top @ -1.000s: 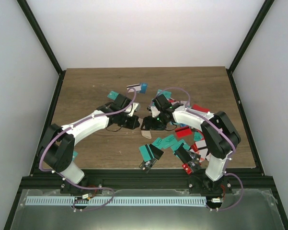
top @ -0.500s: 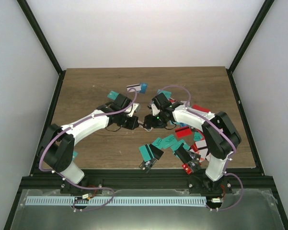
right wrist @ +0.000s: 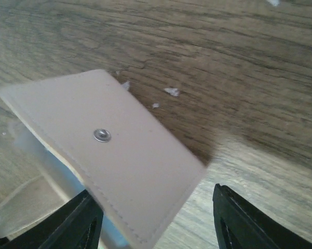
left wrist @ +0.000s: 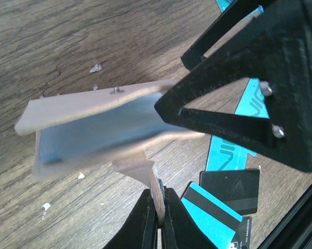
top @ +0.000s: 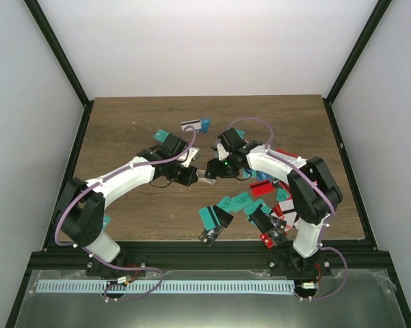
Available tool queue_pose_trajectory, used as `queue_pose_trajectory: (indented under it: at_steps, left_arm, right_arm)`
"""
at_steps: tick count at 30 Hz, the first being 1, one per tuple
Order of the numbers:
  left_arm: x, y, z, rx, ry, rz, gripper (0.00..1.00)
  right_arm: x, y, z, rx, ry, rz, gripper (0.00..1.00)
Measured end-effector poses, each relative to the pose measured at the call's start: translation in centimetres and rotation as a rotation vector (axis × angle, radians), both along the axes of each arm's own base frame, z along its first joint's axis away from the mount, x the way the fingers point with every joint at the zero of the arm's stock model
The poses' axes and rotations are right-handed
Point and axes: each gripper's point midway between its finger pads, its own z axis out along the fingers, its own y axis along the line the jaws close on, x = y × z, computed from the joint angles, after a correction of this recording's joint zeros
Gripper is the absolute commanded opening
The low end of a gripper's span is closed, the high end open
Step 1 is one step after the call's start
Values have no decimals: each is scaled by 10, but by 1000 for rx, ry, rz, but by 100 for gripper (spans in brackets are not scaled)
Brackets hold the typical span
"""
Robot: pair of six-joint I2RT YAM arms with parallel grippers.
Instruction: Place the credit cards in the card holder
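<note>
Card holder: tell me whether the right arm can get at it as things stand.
Probably yes. The right gripper hangs right over the card holder, jaws apart on either side of its upper flap. The left gripper pinches its tab, steadying it.

White arms (top: 123, 179), black joints (top: 89, 215), purple cables (top: 67, 212), black left end effector (left wrist: 157, 199).

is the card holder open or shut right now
Open: the card holder shows its two flaps spread apart in a wedge in the left wrist view.

Tan card holder (left wrist: 88, 104) open, credit cards (top: 241, 199) scattered
</note>
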Motion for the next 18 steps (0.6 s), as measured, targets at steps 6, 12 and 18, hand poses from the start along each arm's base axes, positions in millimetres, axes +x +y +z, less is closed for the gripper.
queue_pose_trajectory:
  at_steps: [6, 12, 18]
  left_arm:
    - [-2, 1, 1, 0, 0, 0, 4]
    - [-10, 8, -7, 16, 20, 2, 4]
    - [-15, 18, -20, 63, 33, 18, 4]
  right_arm:
    - [4, -6, -14, -11, 28, -4, 59]
    - [3, -2, -23, 15, 61, 12, 56]
    - [6, 9, -21, 84, 66, 47, 38]
